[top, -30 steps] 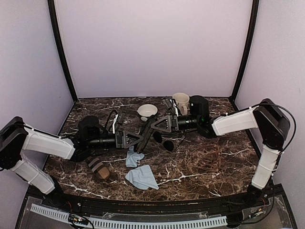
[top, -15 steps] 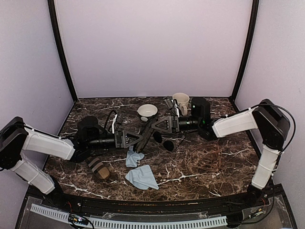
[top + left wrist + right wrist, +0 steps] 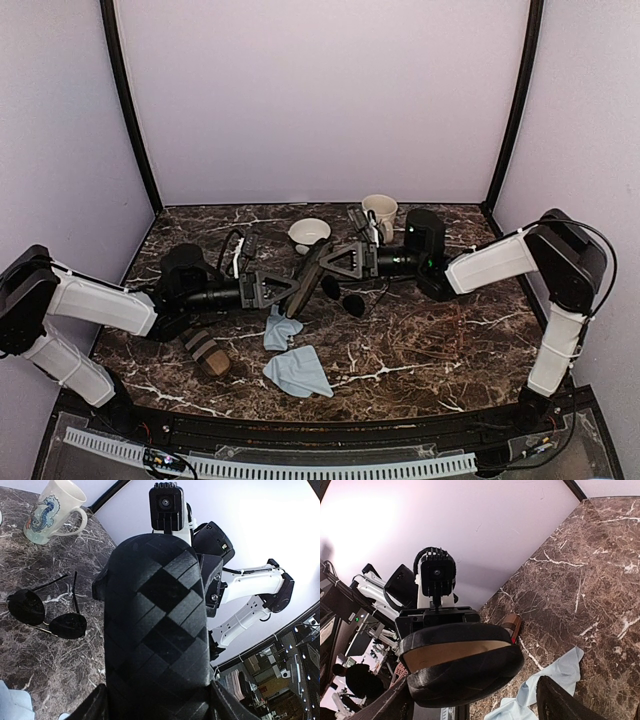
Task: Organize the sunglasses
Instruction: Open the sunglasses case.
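**Sunglasses** (image 3: pixel 343 296): one pair, dark lenses, arms unfolded. They lie untouched on the tabletop (image 3: pixel 450 330), at centre frame in the overhead view.

**Black checkered case** (image 3: pixel 155 620): raised just upper left of the sunglasses, lid slightly ajar, tan lining showing.

**Left end effector** (image 3: pixel 157 707): pinching the case's lower end.

**Right end effector** (image 3: pixel 475 705): spread around the case's upper end, one finger standing apart from it.

**Mug** (image 3: pixel 381 212), **bowl** (image 3: pixel 309 234): upper centre of the overhead view.

**Blue cloths** (image 3: pixel 297 370), **brown striped case** (image 3: pixel 205 352): lower left of centre.
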Controlling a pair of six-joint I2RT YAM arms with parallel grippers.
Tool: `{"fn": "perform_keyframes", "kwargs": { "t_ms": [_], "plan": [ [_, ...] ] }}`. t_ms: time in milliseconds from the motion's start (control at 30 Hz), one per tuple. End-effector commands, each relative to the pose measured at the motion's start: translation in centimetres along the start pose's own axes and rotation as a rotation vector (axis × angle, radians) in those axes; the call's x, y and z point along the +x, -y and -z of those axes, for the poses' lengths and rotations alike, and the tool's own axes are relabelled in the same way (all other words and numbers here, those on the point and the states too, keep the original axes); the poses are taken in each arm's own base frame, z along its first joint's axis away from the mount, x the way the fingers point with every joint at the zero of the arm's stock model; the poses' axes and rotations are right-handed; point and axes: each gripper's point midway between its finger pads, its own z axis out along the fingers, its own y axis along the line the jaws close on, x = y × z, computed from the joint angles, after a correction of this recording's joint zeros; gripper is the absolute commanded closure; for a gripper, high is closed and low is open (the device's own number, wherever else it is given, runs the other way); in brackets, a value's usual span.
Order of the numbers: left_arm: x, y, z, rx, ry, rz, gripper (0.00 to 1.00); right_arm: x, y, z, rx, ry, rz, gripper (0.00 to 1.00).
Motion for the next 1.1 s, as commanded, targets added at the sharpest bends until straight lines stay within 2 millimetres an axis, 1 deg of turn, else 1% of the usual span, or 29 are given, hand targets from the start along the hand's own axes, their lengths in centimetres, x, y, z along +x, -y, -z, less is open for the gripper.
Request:
{"fn": "perform_keyframes", "kwargs": {
  "t_ms": [0, 200, 467, 700, 833, 967, 1067],
  "plan": [
    [-2.3, 7.2, 0.9, 0.238, 0.077, -0.229, 1.0, 1.8, 5.8, 0.7, 0.186, 0.016, -0.183, 0.2],
    [-1.9, 7.4, 1.0, 0.202, 0.071, -0.31, 1.0, 2.5, 8.1, 1.0, 0.303, 0.003, -0.291, 0.35],
    [-1.4, 7.4, 0.7, 0.185, 0.048, -0.349, 1.0, 2.9, 9.6, 1.1, 0.373, -0.005, -0.356, 0.49],
    [-1.3, 7.7, 0.9, 0.202, 0.056, -0.357, 1.0, 3.3, 10.8, 1.5, 0.434, -0.004, -0.379, 0.57],
    [-1.5, 8.0, 1.1, 0.219, 0.072, -0.352, 1.0, 4.0, 11.5, 1.7, 0.46, -0.009, -0.394, 0.61],
    [-1.5, 8.3, 1.2, 0.235, 0.08, -0.342, 1.0, 4.1, 11.8, 1.7, 0.464, -0.007, -0.395, 0.64],
    [-1.6, 8.3, 1.2, 0.232, 0.081, -0.335, 1.0, 4.1, 11.5, 1.6, 0.448, -0.008, -0.385, 0.65]
  ]
}}
